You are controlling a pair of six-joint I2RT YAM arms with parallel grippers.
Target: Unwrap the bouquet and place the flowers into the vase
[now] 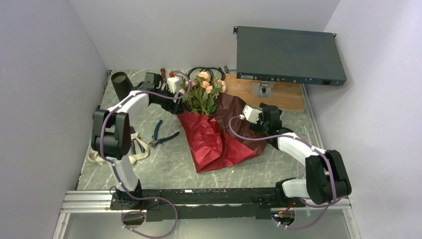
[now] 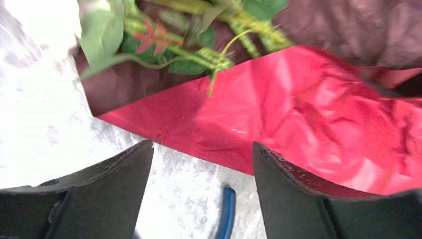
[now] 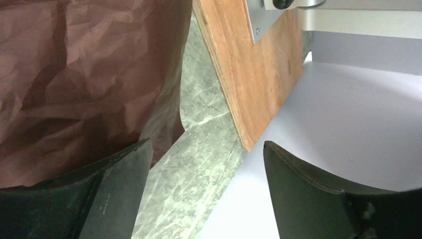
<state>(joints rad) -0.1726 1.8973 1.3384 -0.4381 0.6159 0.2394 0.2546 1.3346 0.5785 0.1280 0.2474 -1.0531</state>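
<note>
The bouquet's red paper point(image 1: 209, 139) lies spread open on the table, with a dark maroon sheet point(image 1: 234, 107) behind it. The flowers point(image 1: 204, 89), pink and peach roses with green leaves, rest at the paper's far end. The dark vase point(image 1: 120, 82) stands at the back left, tilted. My left gripper point(image 1: 178, 105) hovers open and empty by the flowers' left side; in its wrist view the gripper point(image 2: 203, 149) faces the red paper's edge point(image 2: 278, 119) and leaves point(image 2: 189, 50). My right gripper point(image 1: 271, 110) is open and empty at the maroon sheet's right edge point(image 3: 74, 84); the gripper point(image 3: 206, 147) spans bare table.
Blue-handled pliers point(image 1: 161, 132) lie left of the paper, one handle point(image 2: 226, 209) showing under the left gripper. A beige ribbon point(image 1: 137, 149) lies by the left arm. A wooden board point(image 1: 278, 94) carrying a dark flat box point(image 1: 288, 55) sits at the back right. A black cable coil point(image 1: 206, 72) lies behind the flowers.
</note>
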